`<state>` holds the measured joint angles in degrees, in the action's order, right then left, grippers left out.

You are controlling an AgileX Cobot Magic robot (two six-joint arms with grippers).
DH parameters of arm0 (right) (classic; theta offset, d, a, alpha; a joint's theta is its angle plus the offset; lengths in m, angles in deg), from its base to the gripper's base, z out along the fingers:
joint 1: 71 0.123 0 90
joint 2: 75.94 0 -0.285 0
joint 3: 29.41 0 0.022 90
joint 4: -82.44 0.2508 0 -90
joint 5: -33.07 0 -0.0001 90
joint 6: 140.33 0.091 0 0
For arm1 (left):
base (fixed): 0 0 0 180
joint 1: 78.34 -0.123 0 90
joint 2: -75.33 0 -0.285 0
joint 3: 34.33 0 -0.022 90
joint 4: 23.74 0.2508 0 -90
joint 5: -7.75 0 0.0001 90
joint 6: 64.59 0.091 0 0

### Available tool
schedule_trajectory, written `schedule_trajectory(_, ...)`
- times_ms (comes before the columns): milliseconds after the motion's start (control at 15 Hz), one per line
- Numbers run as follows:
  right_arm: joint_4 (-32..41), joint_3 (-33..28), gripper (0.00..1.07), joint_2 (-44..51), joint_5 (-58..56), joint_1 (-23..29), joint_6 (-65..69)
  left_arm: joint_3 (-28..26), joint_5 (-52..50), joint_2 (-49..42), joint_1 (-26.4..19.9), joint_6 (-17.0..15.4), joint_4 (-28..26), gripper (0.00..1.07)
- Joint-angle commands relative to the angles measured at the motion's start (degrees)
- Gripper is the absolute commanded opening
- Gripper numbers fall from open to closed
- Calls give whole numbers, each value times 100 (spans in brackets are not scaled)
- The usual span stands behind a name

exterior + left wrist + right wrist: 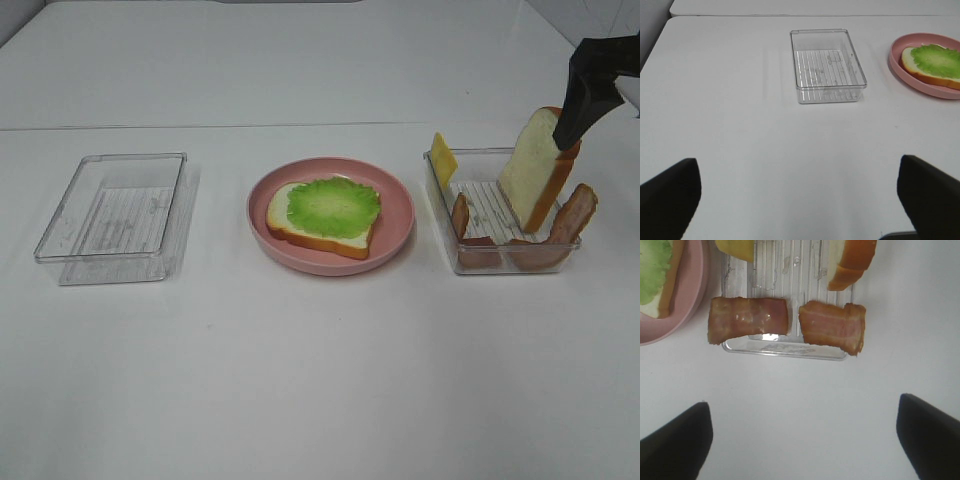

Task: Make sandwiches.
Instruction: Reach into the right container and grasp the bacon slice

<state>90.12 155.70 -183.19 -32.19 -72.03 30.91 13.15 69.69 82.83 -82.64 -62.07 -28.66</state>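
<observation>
A bread slice [350,240] topped with ruffled green lettuce [333,206] lies on the pink plate [400,225] at the table's middle. A second bread slice [535,170] stands upright in the right clear tray [445,195], with bacon strips [575,212] draped over the tray's walls and yellow cheese [442,158] at its far left corner. My right gripper [590,90] hangs above the tray's far right side, open and empty; its wrist view shows the bacon [747,320] and the bread [852,260] ahead of the spread fingers [675,440]. My left gripper [800,197] is open and empty over bare table.
An empty clear tray [115,215] sits on the left, also in the left wrist view [827,65]. The plate's edge [900,65] shows there too. The surface is a white table with a seam along the back.
</observation>
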Motion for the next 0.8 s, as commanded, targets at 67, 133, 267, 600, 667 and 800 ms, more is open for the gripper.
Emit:
schedule_trajectory(67, 86, 149, 96, -350, -74, -143, -189, 6, -63, -109, -11, -23, -52, 102)
schedule_trajectory(133, 172, 149, 96, -407, -74, -206, -252, 6, -63, -109, -11, -23, -52, 102)
schedule_trajectory(267, 625, 149, 96, -642, 132, -642, -630, 6, -63, -109, -11, -23, -52, 102)
schedule_trajectory(600, 825, 149, 96, -1117, 590, -625, -773, 6, -63, -109, -11, -23, -52, 102)
schedule_trajectory(667, 825, 149, 96, -1169, 590, -625, -773, 6, -63, -109, -11, -23, -52, 102)
schedule_trajectory(800, 819, 149, 96, -1409, 613, -625, -802, 6, -63, -109, -11, -23, -52, 102)
